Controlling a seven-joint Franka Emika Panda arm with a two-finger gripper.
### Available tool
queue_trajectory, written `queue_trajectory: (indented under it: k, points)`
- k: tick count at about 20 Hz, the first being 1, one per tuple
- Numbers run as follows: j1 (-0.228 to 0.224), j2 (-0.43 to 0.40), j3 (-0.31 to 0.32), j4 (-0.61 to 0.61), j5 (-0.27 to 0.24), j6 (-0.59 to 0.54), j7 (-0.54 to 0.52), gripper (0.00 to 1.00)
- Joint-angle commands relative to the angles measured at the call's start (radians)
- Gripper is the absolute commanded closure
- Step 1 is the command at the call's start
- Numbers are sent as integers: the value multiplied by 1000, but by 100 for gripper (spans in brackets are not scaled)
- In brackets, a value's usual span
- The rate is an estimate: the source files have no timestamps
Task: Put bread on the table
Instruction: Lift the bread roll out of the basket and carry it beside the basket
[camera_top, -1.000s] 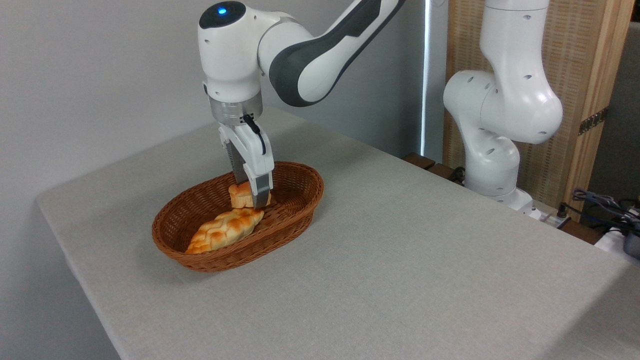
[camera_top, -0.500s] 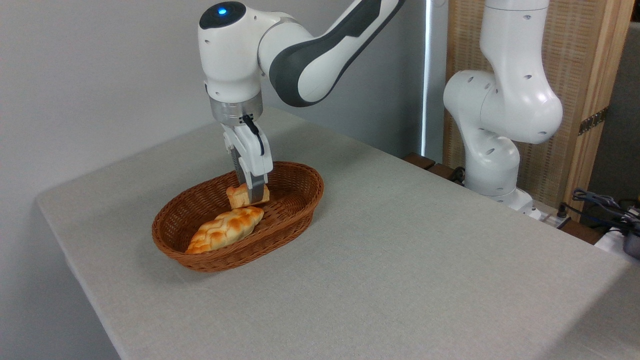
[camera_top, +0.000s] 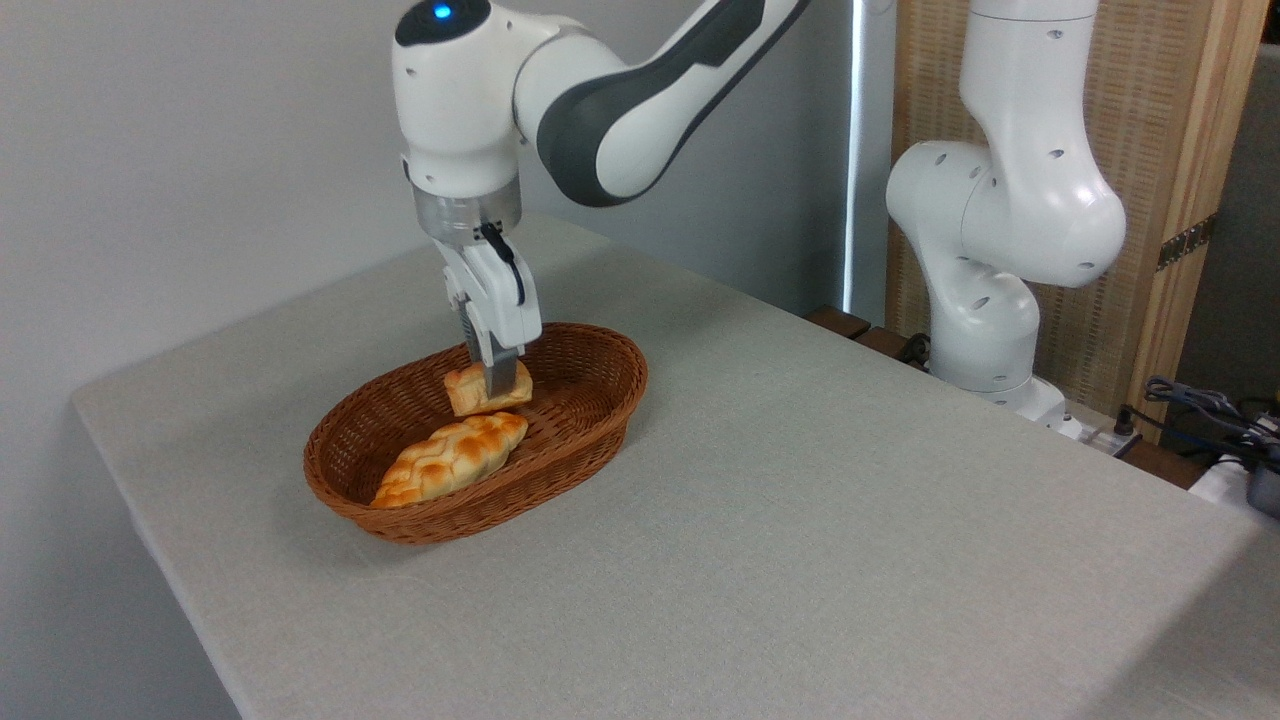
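The bread (camera_top: 470, 389) is a small golden-orange bun, held in the brown wicker basket (camera_top: 590, 420). My gripper (camera_top: 497, 384) points straight down and is shut on the bun, with one finger crossing its front. The table (camera_top: 800, 520) is covered in light grey-beige cloth and carries the basket at its left part.
A longer braided loaf (camera_top: 452, 458) lies in the basket, just in front of the held bun. The arm's white base (camera_top: 985, 300) stands at the table's far right edge. Cables and a wooden panel are behind it on the right.
The gripper has closed on the bun, which is still in the basket next to the braided loaf. The loaf and basket have stayed put.
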Motion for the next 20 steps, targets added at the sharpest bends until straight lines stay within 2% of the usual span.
queue_trajectory:
  k: [1, 4, 6, 8, 10, 13, 15, 18, 19, 20]
  points:
    - [43, 49, 47, 196, -20, -192, 17, 78]
    - [44, 63, 94, 263, -20, -254, 17, 76]
    - [44, 63, 154, 276, -5, -278, 40, 72]
    - [44, 69, 188, 274, 9, -277, 113, 70]
    - [44, 95, 232, 274, 44, -261, 170, 70]
    - [46, 109, 332, 274, 58, -197, 249, 68]
    - [46, 121, 367, 271, 59, -192, 303, 68]
    - [47, 149, 386, 271, 64, -175, 322, 67]
    - [47, 162, 384, 271, 78, -162, 322, 63]
    - [47, 175, 386, 270, 97, -154, 322, 55]
